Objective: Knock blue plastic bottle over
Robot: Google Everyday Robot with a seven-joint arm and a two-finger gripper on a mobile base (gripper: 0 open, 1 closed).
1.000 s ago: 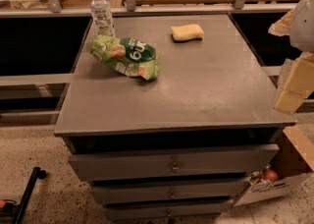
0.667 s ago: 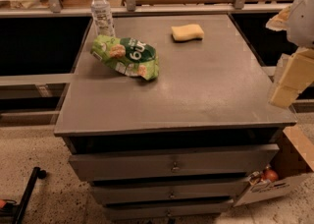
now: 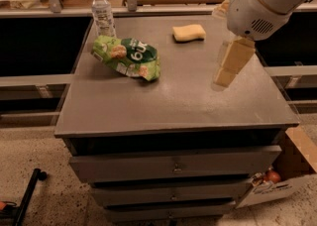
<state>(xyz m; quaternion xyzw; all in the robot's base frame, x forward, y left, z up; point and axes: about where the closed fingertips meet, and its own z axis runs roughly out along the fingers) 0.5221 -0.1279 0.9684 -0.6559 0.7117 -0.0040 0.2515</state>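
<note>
The blue plastic bottle (image 3: 102, 14) is a small clear ribbed bottle with a white cap and a pale label. It stands upright at the far left corner of the grey cabinet top (image 3: 168, 101). My gripper (image 3: 227, 66) hangs from the white arm (image 3: 262, 2) over the right side of the top. It points down and to the left and holds nothing. It is far to the right of the bottle and does not touch it.
A green snack bag (image 3: 130, 56) lies just in front of the bottle. A yellow sponge (image 3: 188, 32) lies at the far middle. Drawers sit below the top. An open cardboard box (image 3: 290, 178) stands on the floor at right, and a black pole (image 3: 27, 197) lies at lower left.
My arm and gripper have moved left, from the table's right edge to over its right side. The bottle, bag and sponge have not moved.
</note>
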